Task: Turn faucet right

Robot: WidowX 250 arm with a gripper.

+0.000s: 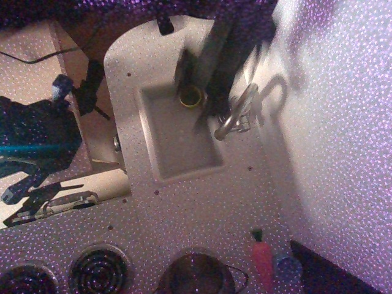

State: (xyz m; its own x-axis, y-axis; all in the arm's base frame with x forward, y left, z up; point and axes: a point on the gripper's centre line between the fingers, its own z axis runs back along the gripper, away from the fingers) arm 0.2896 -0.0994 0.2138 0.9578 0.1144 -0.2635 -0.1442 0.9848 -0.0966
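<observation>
The silver faucet (237,115) stands at the right rim of the sink (160,160), its arched spout reaching toward the basin. My gripper (199,98) comes down from the top, dark and motion-blurred, just left of the faucet over the sink's back corner. Its two fingers (182,70) stand apart, so it looks open and empty. One finger is close beside the faucet; I cannot tell whether it touches. The small yellow-green cup (190,97) sits in the basin's back corner between the fingers.
Two stove burners (98,269) and a dark pot (196,277) lie at the bottom edge. A red bottle (263,260) and a blue item (286,267) stand at the bottom right. A wall rises on the right. Dark equipment (37,131) sits left.
</observation>
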